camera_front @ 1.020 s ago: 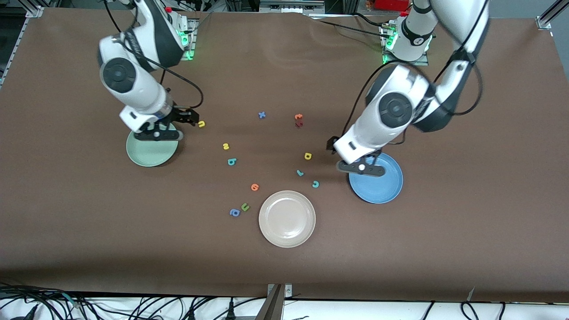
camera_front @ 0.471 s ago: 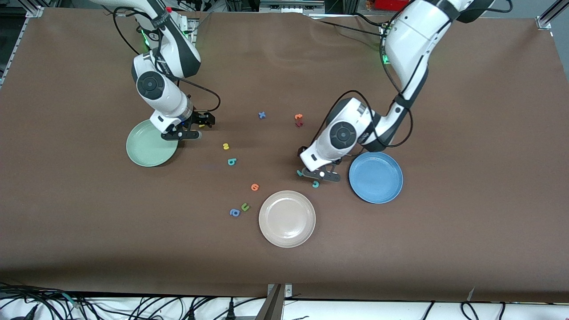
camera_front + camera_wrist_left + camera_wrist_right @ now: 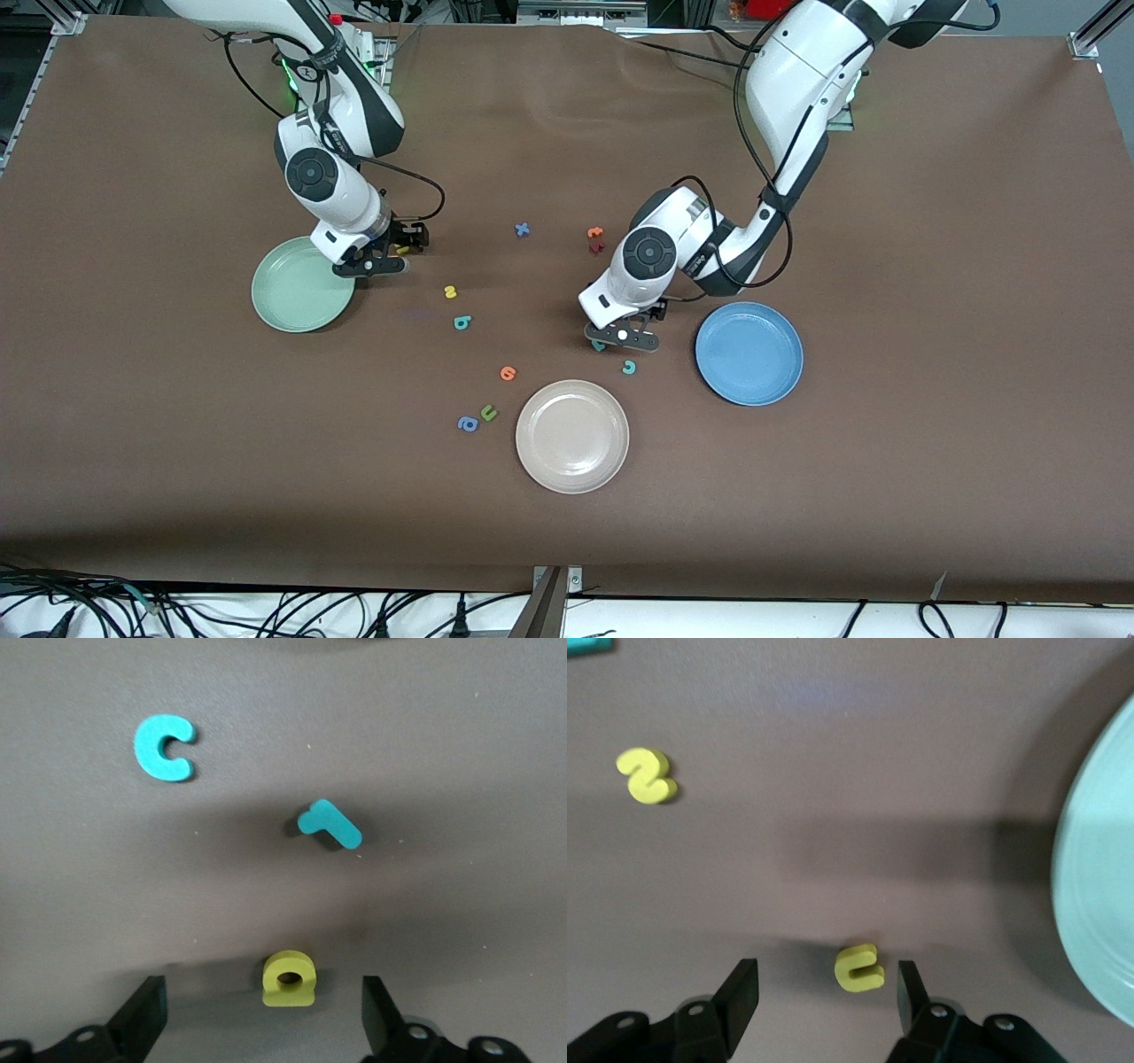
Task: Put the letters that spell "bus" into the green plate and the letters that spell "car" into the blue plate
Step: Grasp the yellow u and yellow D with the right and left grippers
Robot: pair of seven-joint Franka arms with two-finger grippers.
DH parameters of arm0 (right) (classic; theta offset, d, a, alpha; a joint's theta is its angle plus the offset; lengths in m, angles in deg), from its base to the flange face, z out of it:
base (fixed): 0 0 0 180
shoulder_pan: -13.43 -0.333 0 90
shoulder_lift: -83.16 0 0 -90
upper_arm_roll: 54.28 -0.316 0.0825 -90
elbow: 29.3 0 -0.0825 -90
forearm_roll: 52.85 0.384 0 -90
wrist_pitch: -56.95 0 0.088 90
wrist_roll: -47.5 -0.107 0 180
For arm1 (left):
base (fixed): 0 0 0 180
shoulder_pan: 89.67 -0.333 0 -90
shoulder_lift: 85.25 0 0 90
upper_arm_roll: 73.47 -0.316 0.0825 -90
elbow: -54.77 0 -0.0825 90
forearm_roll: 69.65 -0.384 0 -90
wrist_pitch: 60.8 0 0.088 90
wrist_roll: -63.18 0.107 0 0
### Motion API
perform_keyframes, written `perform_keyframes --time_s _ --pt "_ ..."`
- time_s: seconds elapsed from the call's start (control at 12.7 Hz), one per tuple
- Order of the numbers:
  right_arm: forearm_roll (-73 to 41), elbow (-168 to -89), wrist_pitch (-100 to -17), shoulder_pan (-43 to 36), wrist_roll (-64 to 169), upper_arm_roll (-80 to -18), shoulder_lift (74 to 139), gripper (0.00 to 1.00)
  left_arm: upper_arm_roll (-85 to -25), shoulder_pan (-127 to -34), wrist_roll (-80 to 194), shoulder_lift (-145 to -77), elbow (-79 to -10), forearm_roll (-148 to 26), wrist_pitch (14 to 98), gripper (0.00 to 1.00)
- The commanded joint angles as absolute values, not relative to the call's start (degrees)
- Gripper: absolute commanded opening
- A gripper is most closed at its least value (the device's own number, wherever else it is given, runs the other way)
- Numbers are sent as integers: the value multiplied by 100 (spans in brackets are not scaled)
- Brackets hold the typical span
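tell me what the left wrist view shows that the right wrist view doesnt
Only the left wrist view: the yellow a between the open left gripper fingers, with the teal r and teal c.
Only the right wrist view: the yellow u between the open right gripper fingers, the yellow s, the green plate rim.
Both: the brown table.

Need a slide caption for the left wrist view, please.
Left gripper with open jaws straddling the yellow "a" on the table, teal "r" and teal "c" nearby.
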State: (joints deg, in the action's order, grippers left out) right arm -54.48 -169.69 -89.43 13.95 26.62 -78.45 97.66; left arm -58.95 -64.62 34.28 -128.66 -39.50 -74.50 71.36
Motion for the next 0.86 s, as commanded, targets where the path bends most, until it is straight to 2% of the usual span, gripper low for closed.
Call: perform_keyframes --time_s 0.0,0.31,0.63,0.78 --pt "-5548 -17168 -9053 1440 2737 -7898 9758 72 -5967 -6330 3242 -13068 -3796 -7947 7104 88" --pt "-5663 -17221 -9071 1440 2737 -7889 9828 72 -5967 -6225 3242 -13130 -3796 -7984 7139 51" --pt "-5672 -17221 -9518 1440 2746 -7863 10091 72 -5967 -6242 3251 -13095 -3796 -7984 7148 24" --pt "-5689 -17221 -9528 1440 2746 -7854 10100 72 -5967 -6251 3251 -13086 -3796 -7984 7148 16"
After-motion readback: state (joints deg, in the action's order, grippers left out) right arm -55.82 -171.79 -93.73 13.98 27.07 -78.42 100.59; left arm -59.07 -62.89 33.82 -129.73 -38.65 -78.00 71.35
